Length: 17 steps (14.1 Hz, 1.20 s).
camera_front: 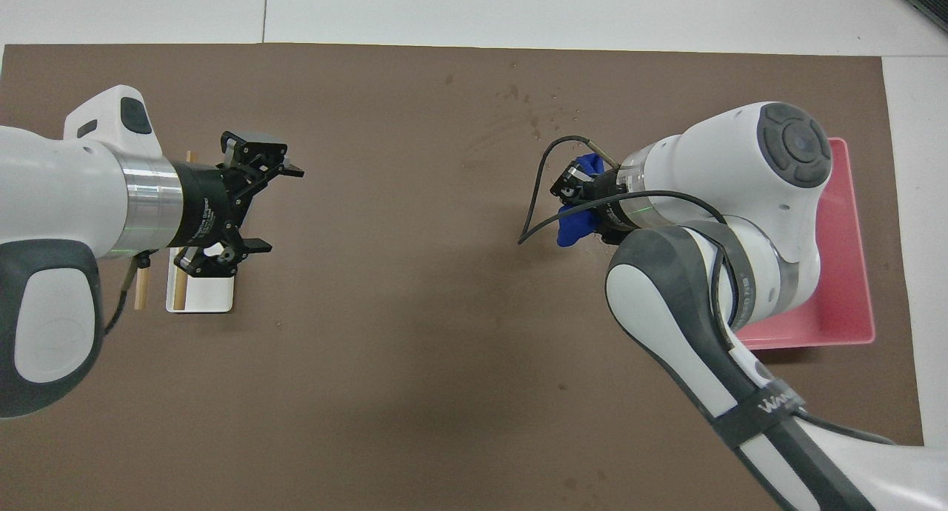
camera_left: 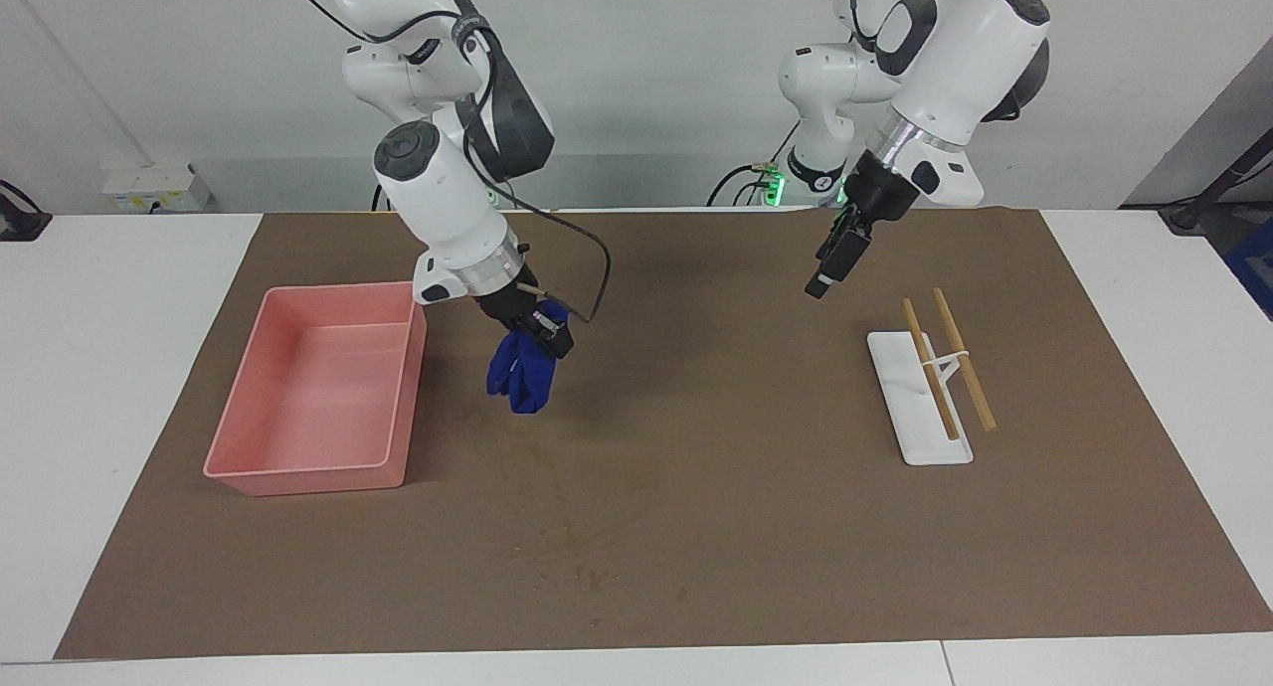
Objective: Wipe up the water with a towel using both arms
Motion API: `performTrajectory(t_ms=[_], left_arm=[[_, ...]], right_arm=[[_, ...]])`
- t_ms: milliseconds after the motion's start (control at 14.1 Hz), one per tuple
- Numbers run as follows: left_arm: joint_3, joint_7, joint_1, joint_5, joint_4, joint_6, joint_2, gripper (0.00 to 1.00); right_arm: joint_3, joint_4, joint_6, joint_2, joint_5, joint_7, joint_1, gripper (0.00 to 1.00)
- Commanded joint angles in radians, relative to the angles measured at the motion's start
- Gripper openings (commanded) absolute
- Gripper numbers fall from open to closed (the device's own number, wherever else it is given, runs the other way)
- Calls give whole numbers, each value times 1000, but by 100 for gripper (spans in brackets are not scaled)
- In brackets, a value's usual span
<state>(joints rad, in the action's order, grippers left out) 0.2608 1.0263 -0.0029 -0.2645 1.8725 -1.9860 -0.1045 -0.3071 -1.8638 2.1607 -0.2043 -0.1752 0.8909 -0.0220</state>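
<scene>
Blue towel (camera_left: 519, 371) dangles pinched in right gripper (camera_left: 542, 333) beside pink tray (camera_left: 316, 472), ready for wiping; left gripper (camera_front: 261, 201) fingers spread wide, empty, moving away

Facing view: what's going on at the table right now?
The right hand is shut on the blue towel, which hangs bunched over the brown mat beside the pink tray. The left hand is open and empty, raised over the mat near the white stand that carries two wooden sticks. Faint water streaks lie on the mat farther from the robots than the towel, not yet wiped.
</scene>
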Motion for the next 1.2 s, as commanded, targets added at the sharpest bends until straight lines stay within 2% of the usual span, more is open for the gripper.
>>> performTrajectory(t_ms=[0, 71, 283, 425, 495, 637, 708, 920, 1132], left_arm=[[6, -321, 62, 126, -91, 162, 8, 100], [5, -454, 101, 140, -119, 209, 17, 100], [2, -806, 127, 286, -183, 341, 35, 100], [0, -914, 136, 312, -199, 386, 49, 100], [0, -960, 136, 335, -243, 444, 90, 100], [0, -977, 136, 340, -364, 512, 181, 100], [0, -976, 135, 329, -368, 509, 183, 100], [2, -970, 135, 326, -265, 480, 131, 100], [-6, -959, 120, 324, -262, 477, 121, 100]], right_arm=[[-10, -133, 42, 46, 119, -40, 45, 0], [-10, -156, 47, 46, 167, -43, 59, 0], [-10, -250, 146, 34, 226, -52, 82, 0], [-12, -313, 217, 33, 266, -82, 126, 0], [-14, -333, 244, 28, 266, -110, 143, 0], [-15, -345, 274, 10, 266, -121, 155, 0], [-18, -348, 274, 5, 266, -119, 157, 0], [-18, -356, 275, 0, 250, -121, 158, 0], [-20, -345, 310, -23, 247, -121, 160, 0]])
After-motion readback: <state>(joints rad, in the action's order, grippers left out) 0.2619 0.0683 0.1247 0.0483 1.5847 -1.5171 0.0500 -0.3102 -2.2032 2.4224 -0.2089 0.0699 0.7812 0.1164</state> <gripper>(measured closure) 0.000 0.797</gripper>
